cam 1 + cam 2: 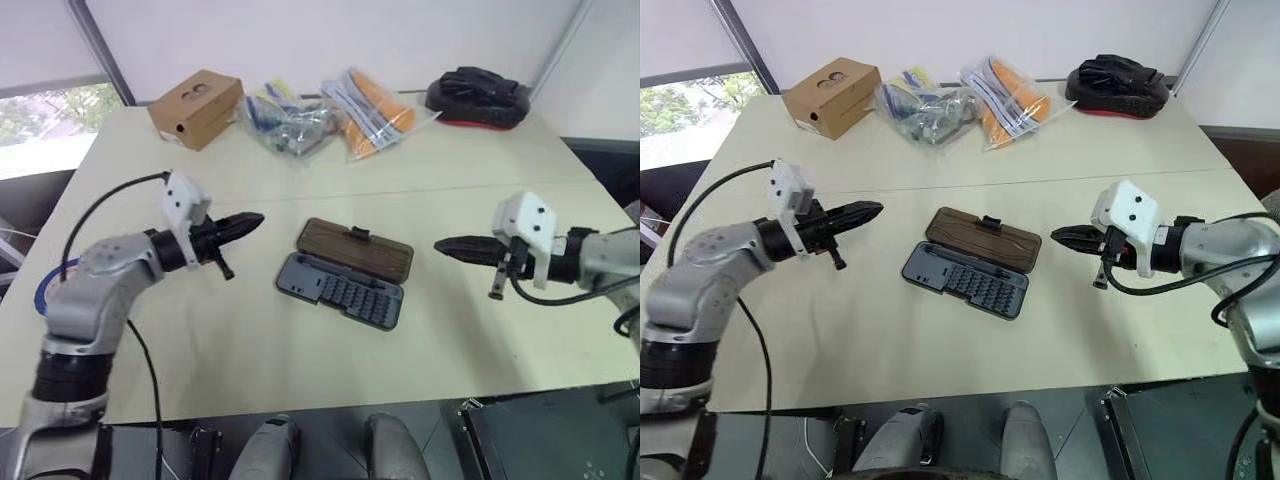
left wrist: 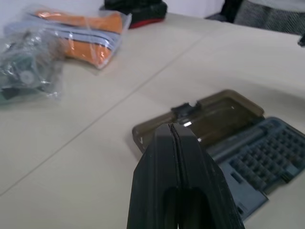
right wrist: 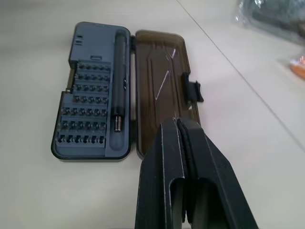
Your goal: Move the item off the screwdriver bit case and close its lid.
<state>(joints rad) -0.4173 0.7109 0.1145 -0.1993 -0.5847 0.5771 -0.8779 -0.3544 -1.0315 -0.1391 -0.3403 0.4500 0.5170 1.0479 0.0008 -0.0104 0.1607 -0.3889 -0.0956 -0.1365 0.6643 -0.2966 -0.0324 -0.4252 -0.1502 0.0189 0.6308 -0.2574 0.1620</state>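
Observation:
The screwdriver bit case (image 1: 338, 289) lies open in the middle of the table, its slate-grey tray nearest me. The brown lid (image 1: 356, 249) lies flat behind the tray, its black latch tab (image 3: 194, 90) on the far edge. A dark screwdriver handle (image 3: 119, 86) rests in the tray's long slot beside the hinge. The item is out of view; nothing lies on top of the tray or the lid. My left gripper (image 1: 250, 222) hovers shut and empty to the left of the case, pointing at it. On the right, my right gripper (image 1: 445, 246) hovers shut and empty, pointing back toward the lid.
Along the back of the table stand a brown cardboard box (image 1: 196, 108), a clear bag of small parts (image 1: 290, 127), a bag with orange contents (image 1: 375, 115) and a black padded object on a red base (image 1: 478, 97). The table's front edge (image 1: 330, 400) runs close to me.

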